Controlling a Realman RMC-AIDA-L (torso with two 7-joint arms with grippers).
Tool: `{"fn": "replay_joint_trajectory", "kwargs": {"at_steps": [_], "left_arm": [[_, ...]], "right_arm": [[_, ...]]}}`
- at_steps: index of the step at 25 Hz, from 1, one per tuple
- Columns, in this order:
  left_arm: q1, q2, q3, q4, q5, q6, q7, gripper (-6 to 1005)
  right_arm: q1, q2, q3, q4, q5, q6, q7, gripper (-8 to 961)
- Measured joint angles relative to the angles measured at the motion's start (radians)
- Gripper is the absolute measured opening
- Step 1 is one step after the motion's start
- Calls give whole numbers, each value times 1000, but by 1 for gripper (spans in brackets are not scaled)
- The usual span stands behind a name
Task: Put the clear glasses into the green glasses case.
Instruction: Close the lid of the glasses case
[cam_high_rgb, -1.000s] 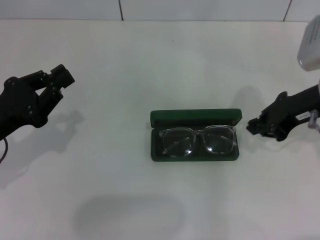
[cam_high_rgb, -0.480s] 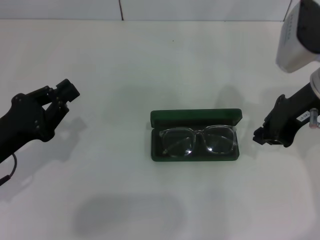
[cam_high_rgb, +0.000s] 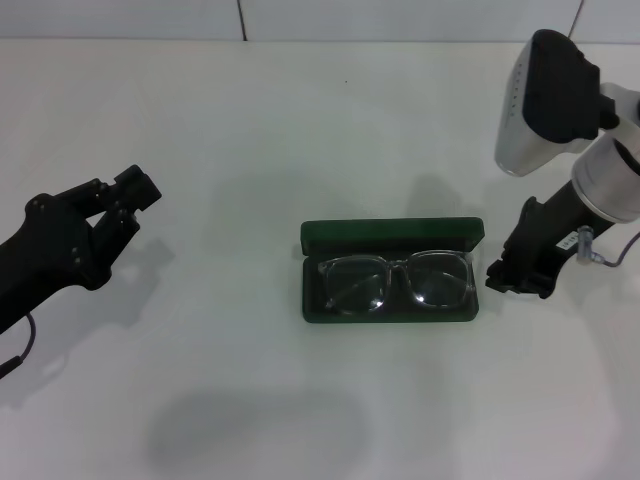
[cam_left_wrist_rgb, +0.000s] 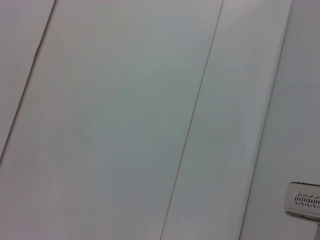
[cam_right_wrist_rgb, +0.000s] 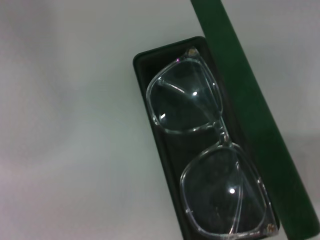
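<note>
In the head view, the clear glasses (cam_high_rgb: 396, 281) lie inside the open green glasses case (cam_high_rgb: 392, 271) on the worktop (cam_high_rgb: 300, 130). The right end effector (cam_high_rgb: 503, 276) hangs just beside the case; whether it is wide or narrow I cannot tell, and a careless sweep could push the case. The left end effector (cam_high_rgb: 128, 190), narrow and holding nothing, is well apart.

The left wrist view shows pale panels and a slotted grey fixture.

In the right wrist view, the glasses (cam_right_wrist_rgb: 210, 150) sit fully in the tray, lid upright.

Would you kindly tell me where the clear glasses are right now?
In the head view, the clear glasses lie inside the open green glasses case at table centre, just left of the right end effector.
</note>
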Motion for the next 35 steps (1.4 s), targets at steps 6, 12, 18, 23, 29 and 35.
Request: {"fn": "replay_joint_trajectory", "kwargs": {"at_steps": [6,12,18,23,29,35], "left_arm": [[0,0,1,0,0,0,0,199],[-5,0,0,0,1,0,0,202],[-2,0,0,0,2,0,0,205],[-1,0,0,0,2,0,0,208],[0,0,0,0,4,0,0,211],[3,0,0,0,6,0,0,214]], "right_arm": [[24,1,-11,35,0,27,-2,72],[45,1,-20,80,-1,56,-16,74],[53,2,-21,94,0,81,-38,76],[58,3,-21,96,0,88,-42,78],[60,4,-34,99,5,99,-49,80],[61,6,-46,103,8,104,-49,81]]}}
